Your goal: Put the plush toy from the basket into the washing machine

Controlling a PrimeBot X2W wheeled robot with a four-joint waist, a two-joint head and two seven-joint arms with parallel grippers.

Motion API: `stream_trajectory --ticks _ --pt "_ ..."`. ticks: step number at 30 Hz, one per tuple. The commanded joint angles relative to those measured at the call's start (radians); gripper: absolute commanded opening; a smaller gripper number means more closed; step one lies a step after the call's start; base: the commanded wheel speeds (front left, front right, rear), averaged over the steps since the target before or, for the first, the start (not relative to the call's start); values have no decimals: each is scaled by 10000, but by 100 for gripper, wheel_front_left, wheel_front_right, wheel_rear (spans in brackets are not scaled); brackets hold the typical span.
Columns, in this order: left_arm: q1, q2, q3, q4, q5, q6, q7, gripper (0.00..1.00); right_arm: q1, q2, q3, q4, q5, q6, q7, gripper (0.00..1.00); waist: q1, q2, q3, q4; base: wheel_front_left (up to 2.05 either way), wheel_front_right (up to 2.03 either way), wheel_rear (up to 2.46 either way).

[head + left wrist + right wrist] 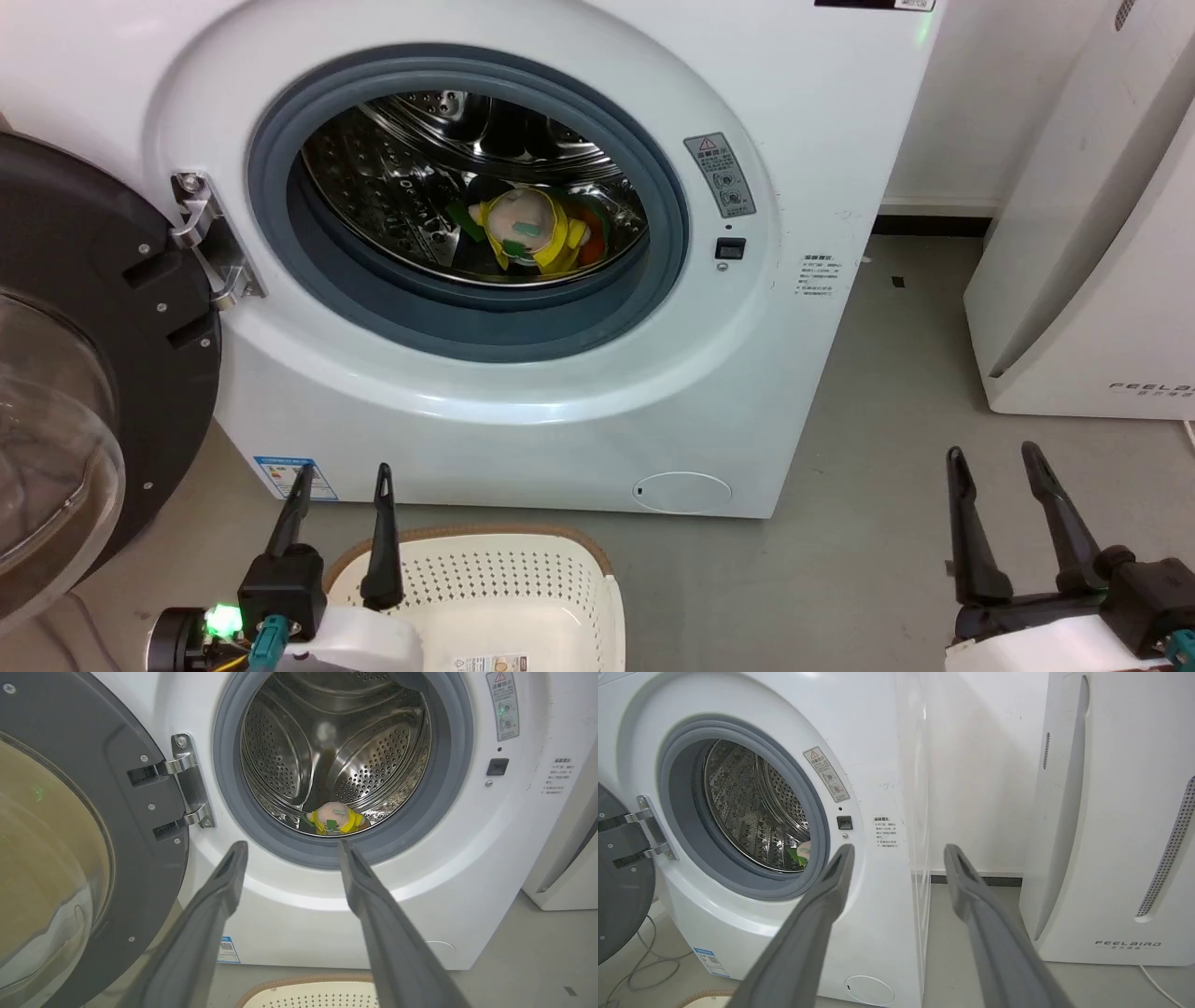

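Toy spotted lying in washer drum, well beyond left fingers. Both left and right fingers spread apart, nothing held. Basket parked under left fingers.

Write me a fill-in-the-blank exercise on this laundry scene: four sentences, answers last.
1. The plush toy lies in the steel ____ of the washing machine.
2. The machine's black-rimmed door stands ____.
3. The left claw and the right claw, fingers spread, both grip ____.
4. The basket stands on the ____ in front of the washing machine.
Missing words: drum; open; nothing; floor.
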Motion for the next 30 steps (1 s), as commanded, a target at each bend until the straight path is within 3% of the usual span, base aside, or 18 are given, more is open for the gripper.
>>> stream_trajectory --ticks 1,30 --pt "0 -2 2 -2 2 -1 3 0 0 0 0 2 -2 0 3 0 1 0 -1 -1 0 0 0" --pt "28 -103 89 -348 84 -190 573 0 -124 -1 89 2 -305 0 564 0 1 0 -39 -112 0 0 0"
